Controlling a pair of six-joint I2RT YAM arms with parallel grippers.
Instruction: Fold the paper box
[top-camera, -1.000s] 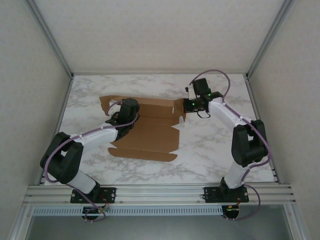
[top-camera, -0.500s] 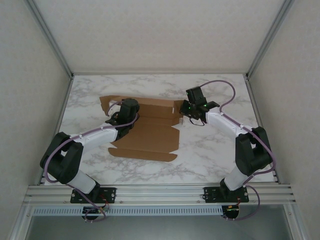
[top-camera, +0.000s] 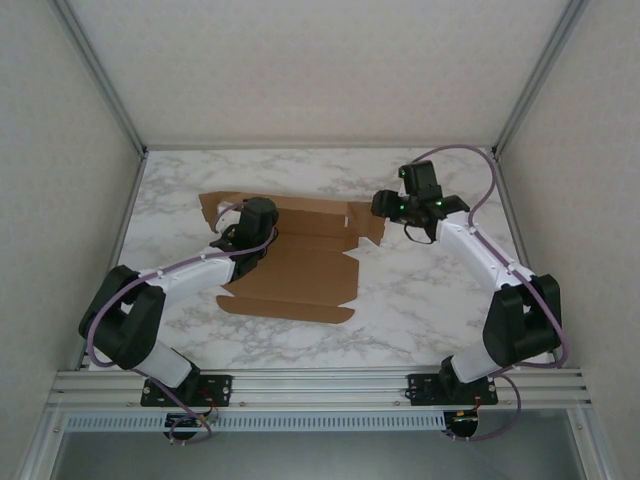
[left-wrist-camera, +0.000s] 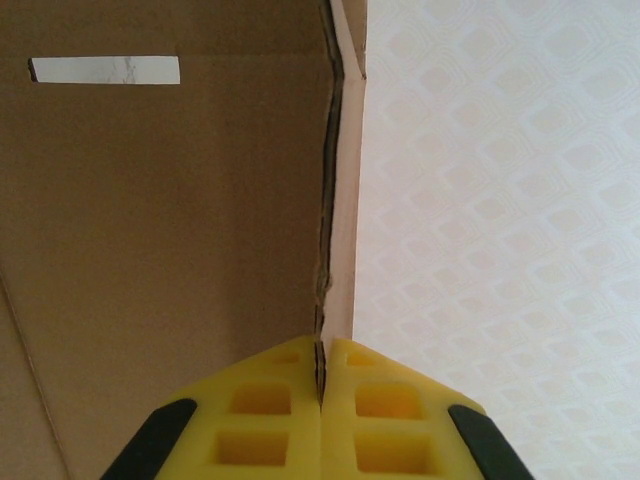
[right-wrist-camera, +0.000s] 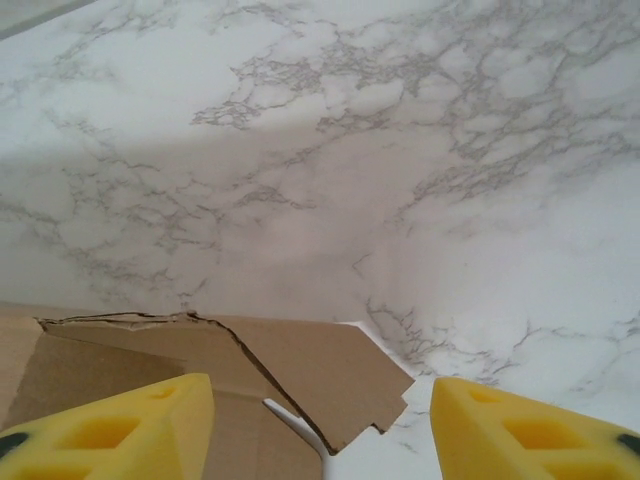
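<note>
Paper box lies mostly flat on marble bench, left of centre. Left pincer clamped on flap edge. Right pincer spread wide above side tab, holding nothing. Risks: one-sided pull drags sheet; pinched crease tears; tab slides away under fingers.

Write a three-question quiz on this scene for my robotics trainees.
1. True or false: the left claw is shut on an edge of the box.
2. The right claw is: A open, B shut on the box, C shut on nothing.
3. Fill in: the table has a ____ pattern.
Key: 1 true; 2 A; 3 marble.
</note>
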